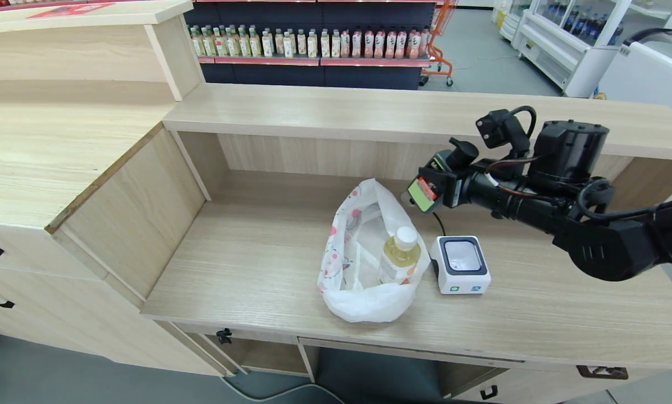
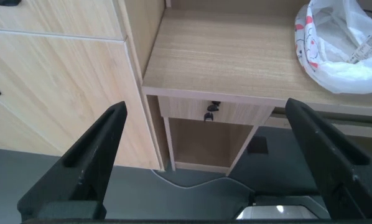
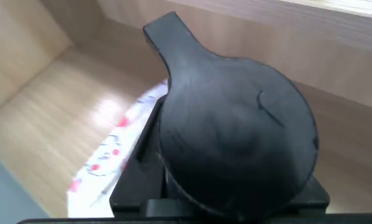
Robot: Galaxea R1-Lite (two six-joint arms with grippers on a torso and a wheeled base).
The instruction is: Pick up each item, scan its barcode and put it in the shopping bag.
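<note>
A white shopping bag [image 1: 364, 303] with pink prints stands open in the middle of the counter [image 1: 246, 264]. Inside it, a bottle [image 1: 403, 249] of yellowish drink with a white cap stands upright. My right gripper [image 1: 432, 189] hovers above the bag's far right rim, shut on a small item with a green and red label [image 1: 423, 194]. In the right wrist view a black round shape [image 3: 236, 137] sits close to the lens, with the bag [image 3: 111, 155] beneath it. My left gripper [image 2: 204, 162] hangs open and holds nothing, raised in front of the counter's front edge [image 2: 211, 96].
A white barcode scanner [image 1: 460, 264] with a dark window sits just right of the bag, its cable running back. Wooden walls enclose the counter at left and behind, under a raised ledge [image 1: 414, 115]. A drawer with a key [image 2: 209, 112] lies below the front edge.
</note>
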